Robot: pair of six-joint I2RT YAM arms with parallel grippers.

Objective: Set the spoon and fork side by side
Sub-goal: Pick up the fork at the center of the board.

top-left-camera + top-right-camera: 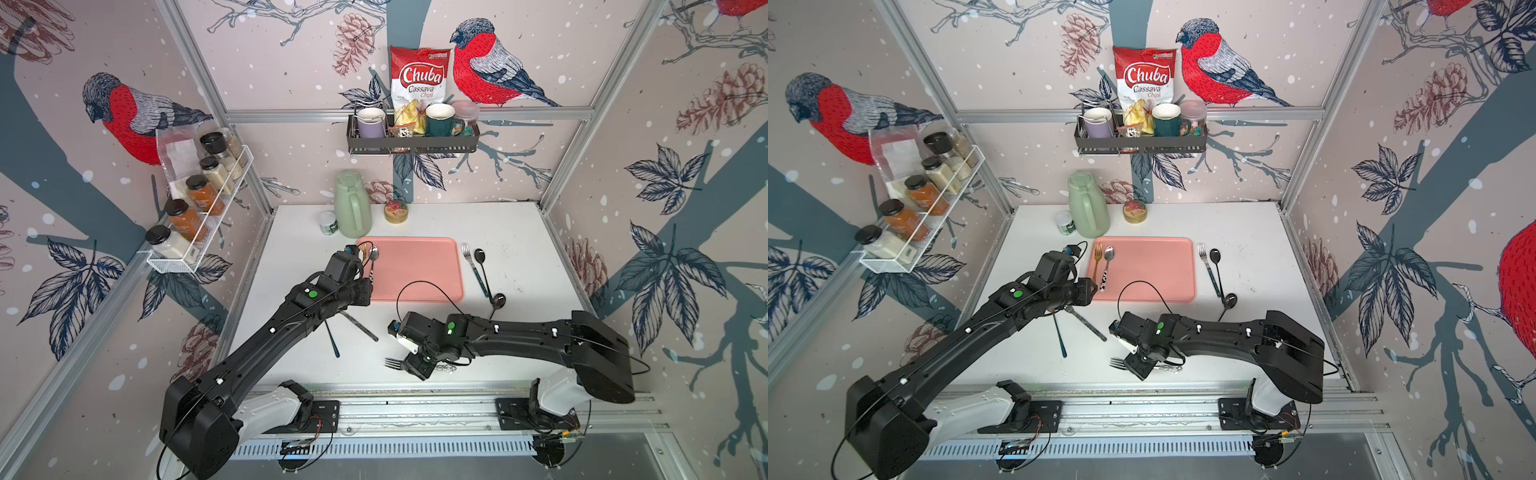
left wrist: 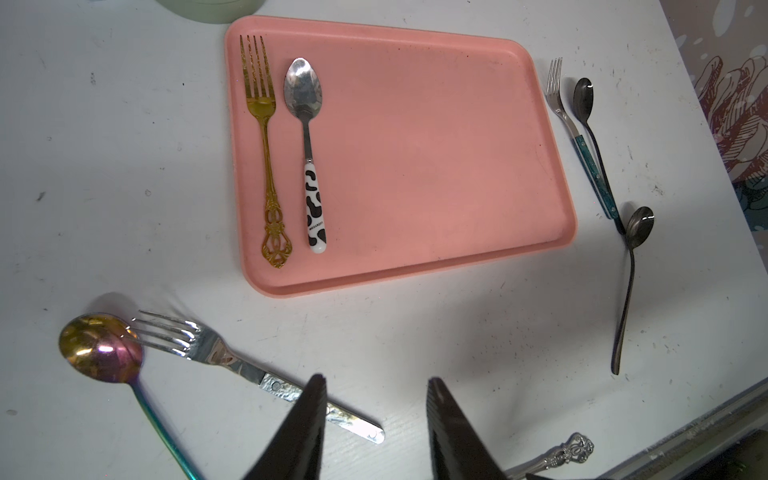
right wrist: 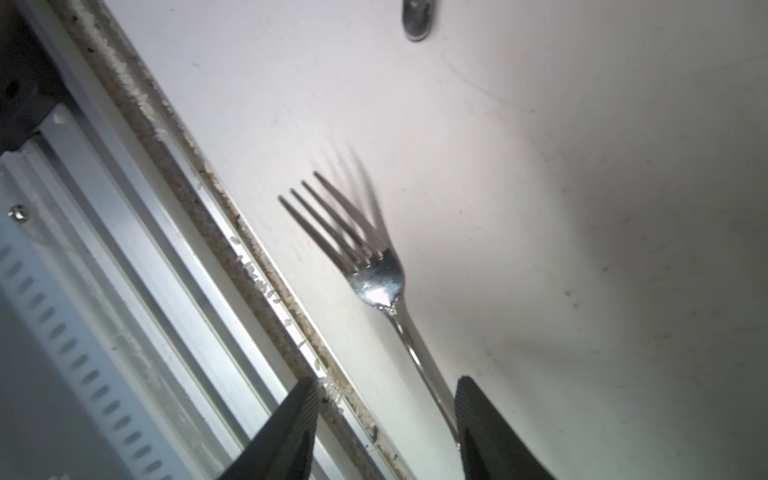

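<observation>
I hold my right gripper open astride the silver fork, its handle touching one finger, probably to line up a pinch. The dark spoon lies well beyond it. My left gripper hovers open and empty.

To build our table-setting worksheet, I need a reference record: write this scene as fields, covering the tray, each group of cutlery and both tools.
tray: pink tray, holding gold fork and cow-pattern spoon side by side
beside tray: teal-handled fork and black spoon close together; dark spoon at their handle ends
loose pair: rainbow spoon and silver fork, tines meeting bowl, handles splayed
front edge: ornate fork, alone
left tool: open, empty
right tool: open, straddling ornate fork's handle
</observation>
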